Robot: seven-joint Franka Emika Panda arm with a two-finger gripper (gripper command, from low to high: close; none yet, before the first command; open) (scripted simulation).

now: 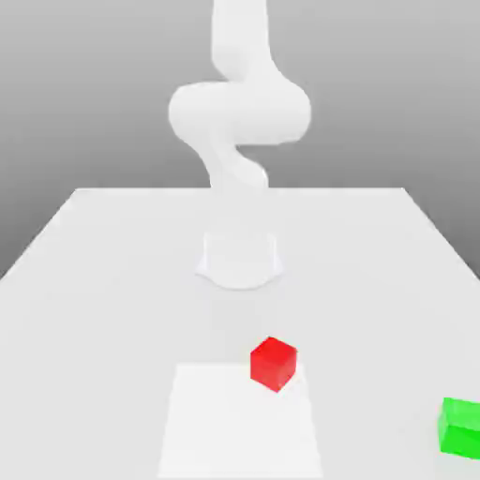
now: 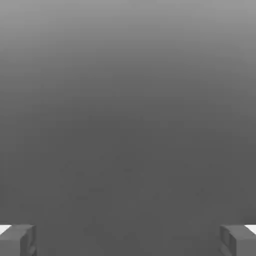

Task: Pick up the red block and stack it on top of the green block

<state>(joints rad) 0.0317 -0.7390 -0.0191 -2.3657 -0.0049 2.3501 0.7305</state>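
Note:
The red block (image 1: pixel 273 363) is a small glossy cube resting on the white table (image 1: pixel 94 281), near the front and a little to the exterior view's right of centre. The green block (image 1: pixel 461 427) sits on the table at the front, far to the exterior view's right, partly cut by the picture's edge. The two blocks are well apart. In the hand view my gripper (image 2: pixel 128 241) is open, its two grey fingertips (image 2: pixel 18 241) standing far apart with only a plain grey backdrop between them. Nothing is held.
The arm's round base (image 1: pixel 240 258) stands at mid-table behind the red block, and its white links (image 1: pixel 240 112) rise above it. A brighter white rectangle (image 1: pixel 225 431) marks the table's front centre; the red block touches its far right corner.

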